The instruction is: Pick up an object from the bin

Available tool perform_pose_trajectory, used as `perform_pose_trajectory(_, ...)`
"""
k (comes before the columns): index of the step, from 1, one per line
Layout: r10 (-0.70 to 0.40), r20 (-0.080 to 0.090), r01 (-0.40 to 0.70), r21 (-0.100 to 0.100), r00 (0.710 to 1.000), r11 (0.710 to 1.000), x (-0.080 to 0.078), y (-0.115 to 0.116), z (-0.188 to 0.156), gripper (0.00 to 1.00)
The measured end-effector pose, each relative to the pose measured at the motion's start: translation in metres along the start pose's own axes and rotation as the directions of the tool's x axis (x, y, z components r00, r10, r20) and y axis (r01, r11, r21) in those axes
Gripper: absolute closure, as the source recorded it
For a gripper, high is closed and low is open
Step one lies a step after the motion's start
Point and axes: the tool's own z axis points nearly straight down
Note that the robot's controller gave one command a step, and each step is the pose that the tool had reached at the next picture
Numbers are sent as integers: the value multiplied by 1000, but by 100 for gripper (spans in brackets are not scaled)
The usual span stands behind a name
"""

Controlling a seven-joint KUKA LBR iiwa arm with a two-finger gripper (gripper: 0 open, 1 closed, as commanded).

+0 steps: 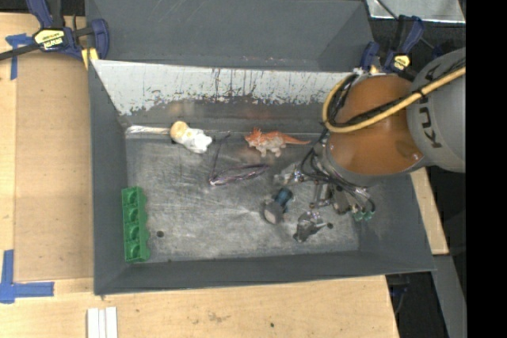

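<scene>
My gripper [323, 203] hangs low over the right part of the bin floor, just under the arm's orange cover. Right beside it on the left lies a small blue-and-grey object [277, 204]. A small dark metallic piece [306, 230] sits just below the gripper; I cannot tell whether they touch. An orange toy dinosaur [268, 141] lies by the back wall, up and to the left of the gripper. A thin purple stick-like thing [238, 174] rests left of the blue-and-grey object.
A white and yellow toy figure [191, 137] lies at the back left with a clear rod [148, 130] beside it. A green block strip [134, 223] stands along the left wall. The arm's cover overhangs the bin's right side.
</scene>
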Motion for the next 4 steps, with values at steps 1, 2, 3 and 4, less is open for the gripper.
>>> perform_pose_trajectory(1, -79, -2, 79, -1, 997, 997, -7, 7, 14, 0)
perform_pose_trajectory(2, -251, -2, 251, -1, 968, 968, -10, 2, 36, 0)
perform_pose_trajectory(3, -254, 17, 254, 5, 967, 967, -9, 1, 38, 100)
perform_pose_trajectory(4, -254, 17, 254, 5, 967, 967, -9, 1, 38, 100)
